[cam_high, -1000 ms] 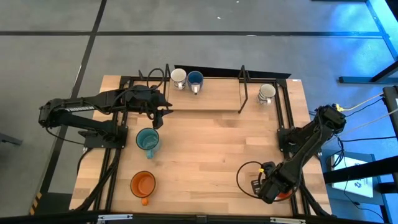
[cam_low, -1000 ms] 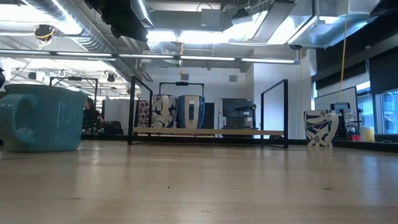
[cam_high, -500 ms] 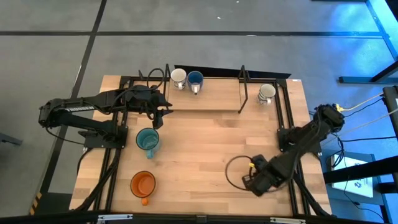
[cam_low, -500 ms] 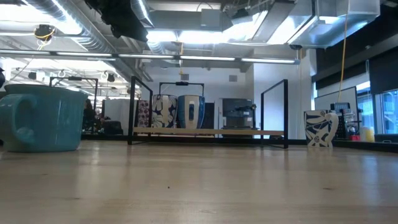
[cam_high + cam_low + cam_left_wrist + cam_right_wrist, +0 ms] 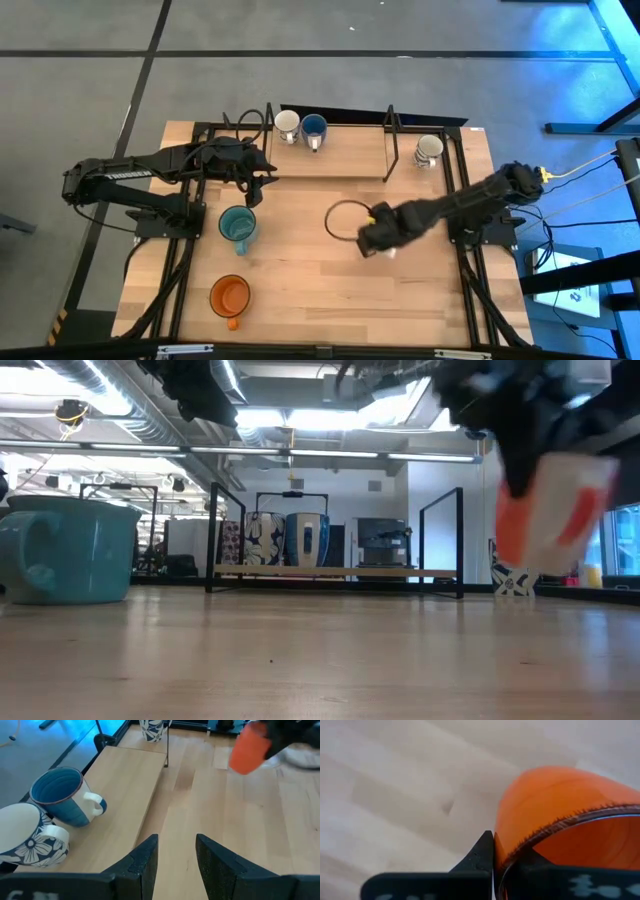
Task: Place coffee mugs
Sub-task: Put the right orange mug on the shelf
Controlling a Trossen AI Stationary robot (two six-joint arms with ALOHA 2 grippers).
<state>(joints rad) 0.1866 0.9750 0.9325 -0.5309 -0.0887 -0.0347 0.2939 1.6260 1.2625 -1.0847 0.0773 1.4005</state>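
A light wooden table [image 5: 320, 270] of planked boards carries everything, with black metal framing along its left, right and far edges. Across its far side lies a raised wooden shelf [image 5: 340, 160] between black uprights. On the shelf's left end a patterned white mug [image 5: 287, 124] and a dark blue mug [image 5: 314, 127] stand just beside each other, upright. Another patterned white mug [image 5: 429, 148] stands right of the right upright, well apart from that pair. On the table's left part a teal mug [image 5: 237, 226] stands upright. An orange mug [image 5: 230, 296] stands nearer the front edge, open side up, apart from the teal one.
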